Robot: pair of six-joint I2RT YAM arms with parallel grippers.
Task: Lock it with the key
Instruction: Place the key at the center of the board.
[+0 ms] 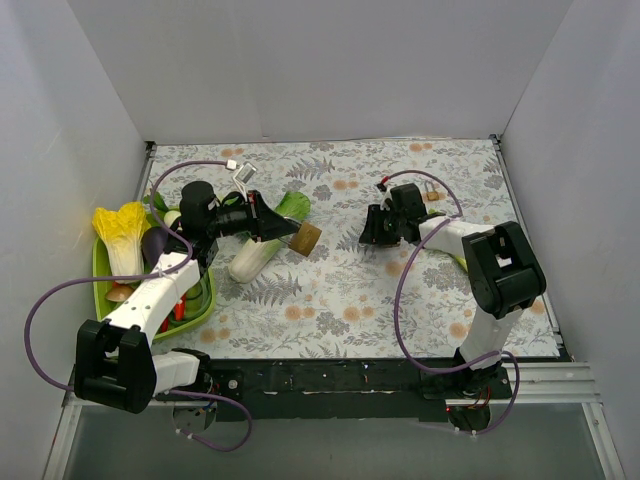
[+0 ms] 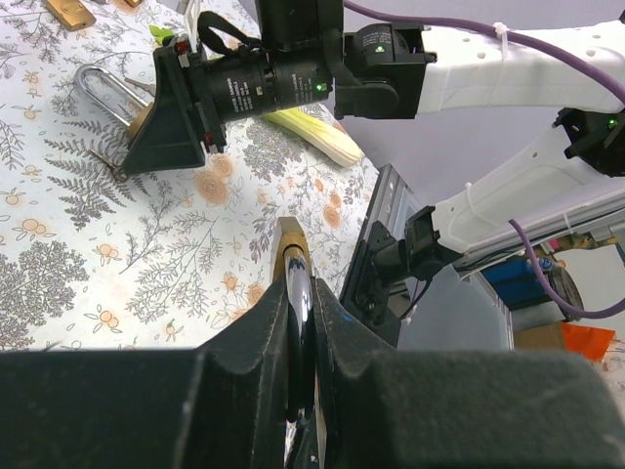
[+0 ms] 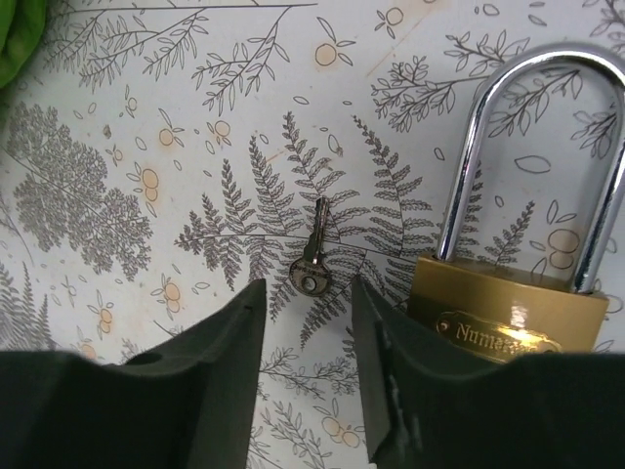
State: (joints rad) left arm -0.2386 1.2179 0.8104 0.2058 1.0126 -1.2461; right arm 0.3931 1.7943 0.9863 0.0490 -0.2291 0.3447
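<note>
Key [image 3: 312,256] is lying flat on the fern-patterned counter [image 1: 340,290], its round head pointing to 6 o'clock in the right wrist view and its blade to 12. A brass padlock [image 3: 498,308] with a long silver shackle is lying just beside it at 3 o'clock, apart from it, body toward 6 o'clock. The right claw [image 3: 307,303] is hanging partly open, one finger on each side of the key's head, gripping nothing. Across the counter at 9 o'clock, the left claw [image 2: 301,293] is pinching a brass piece [image 2: 291,249] narrowly between its fingers; I cannot tell exactly what it is. A bok choy [image 1: 262,250] is lying under that claw. Farther toward 9 o'clock, a green tray [image 1: 100,280] is holding a napa cabbage [image 1: 120,235] and an eggplant [image 1: 160,245].
</note>
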